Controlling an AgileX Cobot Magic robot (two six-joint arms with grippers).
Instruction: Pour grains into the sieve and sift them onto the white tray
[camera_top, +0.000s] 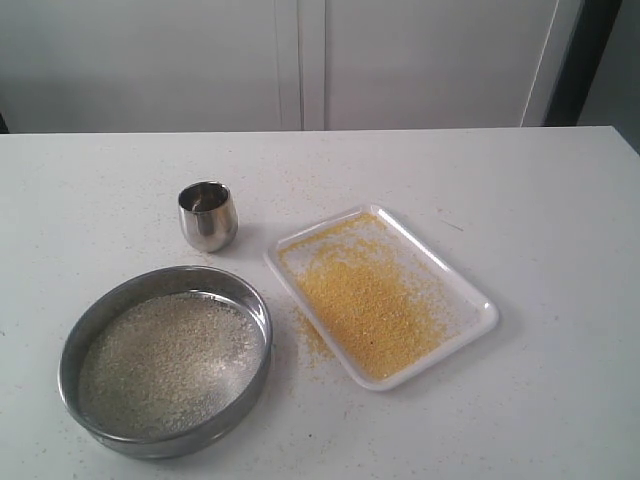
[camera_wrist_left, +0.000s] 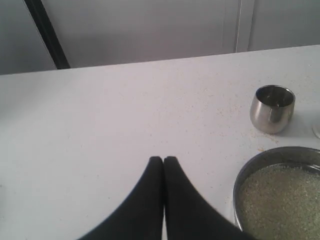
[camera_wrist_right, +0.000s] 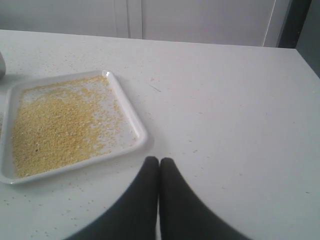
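Nearest, above bare worktop (camera_top: 540, 200), the left gripper (camera_wrist_left: 163, 159) and right gripper (camera_wrist_right: 159, 160) hover with jaws closed on nothing. Beyond them the sieve (camera_top: 160, 447) rests on the worktop, holding pale coarse grains (camera_top: 165, 365), beside the white tray (camera_top: 470, 300) strewn with yellow meal (camera_top: 370, 305). Farthest stands the steel cup (camera_top: 208, 215). Sifting looks finished. Any further shake should keep the sieve level and fully over the tray, because stray meal lies between them.

Yellow grains (camera_top: 370, 300) on white tray (camera_top: 487, 312) — pale beige in steel-grey sieve (camera_top: 70, 340).
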